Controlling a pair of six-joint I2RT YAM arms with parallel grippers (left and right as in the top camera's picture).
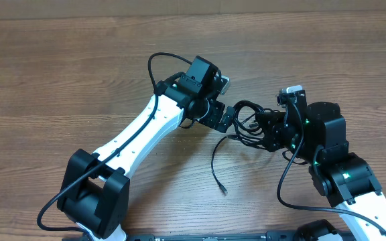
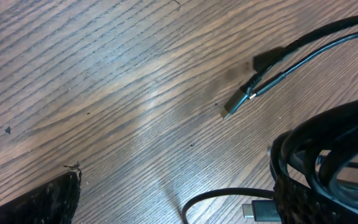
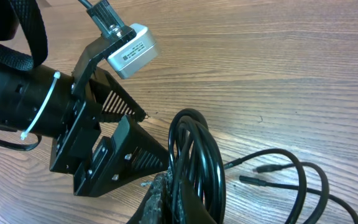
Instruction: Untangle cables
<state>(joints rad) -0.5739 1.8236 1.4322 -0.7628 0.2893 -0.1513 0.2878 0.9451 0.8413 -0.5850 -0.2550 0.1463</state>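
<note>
Brown wood-grain tbl (image 1: 59,67), cables (image 1: 245,124) bunched ctr-right.

Wooden table (image 1: 59,60) spreads right across the overhead view, brown grain running side to side. Over on the left wrist view, a pale sheen (image 2: 151,102) sits on the wood near centre, one tiny dark speck (image 2: 8,130) out toward nine o'clock.

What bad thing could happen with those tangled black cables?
The right gripper is shut on the cable bundle; pulling might tighten the tangle. The open left gripper sits close and could grab several loops at once. The loose plug end might snag when dragged.
</note>
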